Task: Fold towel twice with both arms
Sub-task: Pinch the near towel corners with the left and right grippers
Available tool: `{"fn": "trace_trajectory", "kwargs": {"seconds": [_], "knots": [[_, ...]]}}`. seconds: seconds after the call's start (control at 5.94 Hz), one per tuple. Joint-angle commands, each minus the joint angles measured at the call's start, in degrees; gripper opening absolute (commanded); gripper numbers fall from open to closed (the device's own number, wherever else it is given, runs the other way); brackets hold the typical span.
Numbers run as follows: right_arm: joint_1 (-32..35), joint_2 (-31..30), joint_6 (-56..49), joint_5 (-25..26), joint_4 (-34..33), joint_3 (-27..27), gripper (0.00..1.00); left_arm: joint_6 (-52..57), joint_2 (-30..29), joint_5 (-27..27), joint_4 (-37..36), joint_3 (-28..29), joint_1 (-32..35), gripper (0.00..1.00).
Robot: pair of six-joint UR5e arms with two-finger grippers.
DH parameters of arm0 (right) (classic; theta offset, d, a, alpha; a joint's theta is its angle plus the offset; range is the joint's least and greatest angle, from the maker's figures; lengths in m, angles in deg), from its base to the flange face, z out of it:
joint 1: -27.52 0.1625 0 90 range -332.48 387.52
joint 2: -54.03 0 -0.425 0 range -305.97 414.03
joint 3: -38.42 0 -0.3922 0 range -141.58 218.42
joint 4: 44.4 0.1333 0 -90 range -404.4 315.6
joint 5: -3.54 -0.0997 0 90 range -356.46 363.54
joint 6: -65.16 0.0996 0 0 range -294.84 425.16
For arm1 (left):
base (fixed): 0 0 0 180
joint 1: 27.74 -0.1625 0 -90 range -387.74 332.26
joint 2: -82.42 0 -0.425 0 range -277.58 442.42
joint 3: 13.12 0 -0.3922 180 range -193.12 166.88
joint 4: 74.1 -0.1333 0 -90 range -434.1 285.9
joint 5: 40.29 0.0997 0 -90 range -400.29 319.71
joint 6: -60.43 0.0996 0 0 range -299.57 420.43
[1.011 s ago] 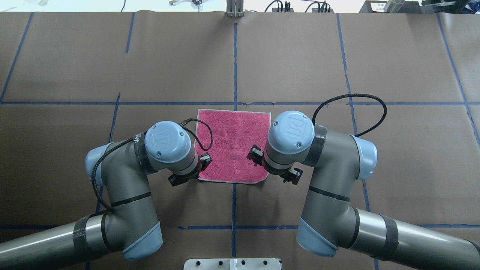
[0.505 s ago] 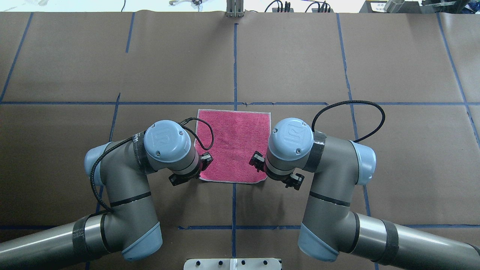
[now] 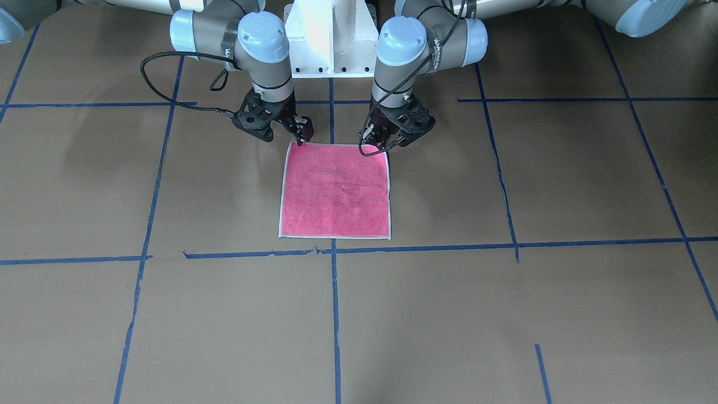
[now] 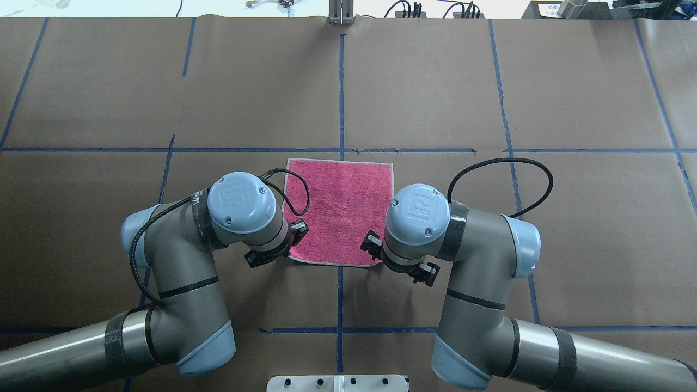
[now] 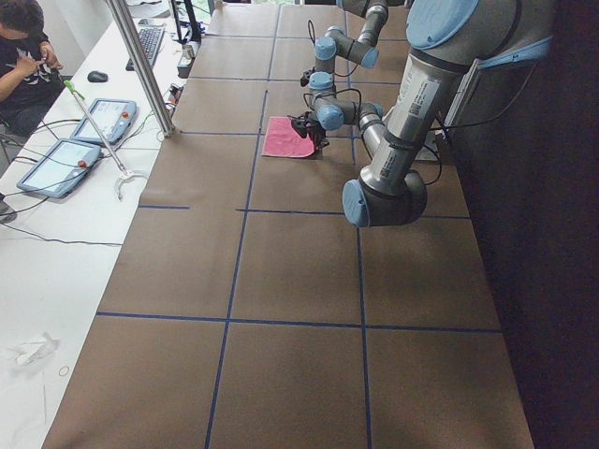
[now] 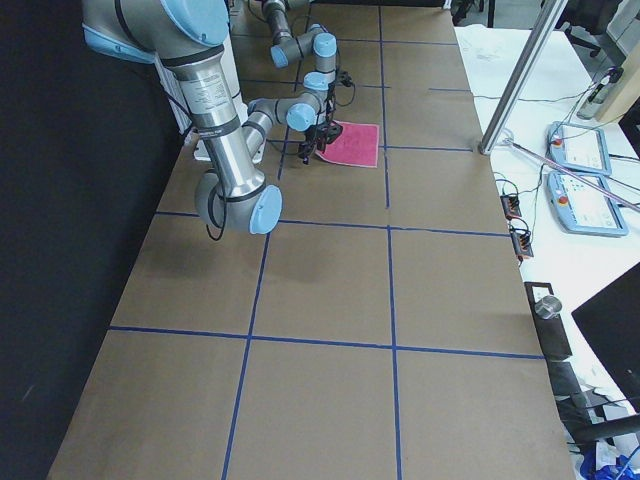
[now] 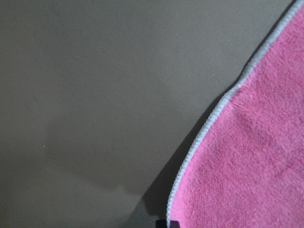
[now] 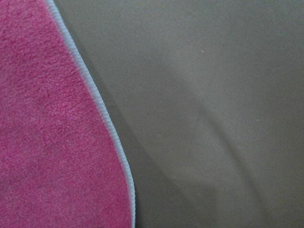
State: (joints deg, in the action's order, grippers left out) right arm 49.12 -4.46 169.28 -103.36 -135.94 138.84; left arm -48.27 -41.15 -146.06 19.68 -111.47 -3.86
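Observation:
The towel [image 4: 340,209] lies flat on the table, pink-red face up, with a pale stitched border; it also shows in the front-facing view [image 3: 335,191]. My left gripper [image 4: 287,251] is low over the towel's near left corner and is shut; its wrist view shows the curved towel edge [image 7: 204,137] with a shadow under it. My right gripper [image 4: 381,260] is low over the near right corner and looks open, holding nothing. Its wrist view shows the towel edge [image 8: 102,118]. The fingertips are mostly hidden under the wrists.
The table [image 4: 490,98] is covered in brown paper with blue tape lines. The white pedestal base [image 3: 331,33] stands just behind the towel's near edge. Tablets and cables lie on a side bench [image 5: 84,140].
My right arm has come down and back toward the towel's near right corner. My left arm has barely moved. The towel lies as before.

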Motion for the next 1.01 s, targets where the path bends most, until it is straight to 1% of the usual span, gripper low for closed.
{"fn": "trace_trajectory", "kwargs": {"seconds": [0.0,0.17,0.51,0.84], "knots": [[-0.1,0.0,0.2,0.4,5.6,-2.8,0.99,0.0,0.0,0.0,0.0,0.0,0.0,0.02],[-0.1,0.0,0.5,1.3,7.9,-2.9,0.99,0.0,0.0,0.0,0.0,0.0,0.0,0.02],[0.0,0.4,1.3,1.9,8.1,-2.7,0.99,0.0,-0.1,0.0,-0.1,0.0,0.0,0.02],[0.1,-0.1,1.5,1.9,8.1,-2.7,0.81,0.1,-0.1,0.0,0.0,0.0,0.2,0.02]]}}
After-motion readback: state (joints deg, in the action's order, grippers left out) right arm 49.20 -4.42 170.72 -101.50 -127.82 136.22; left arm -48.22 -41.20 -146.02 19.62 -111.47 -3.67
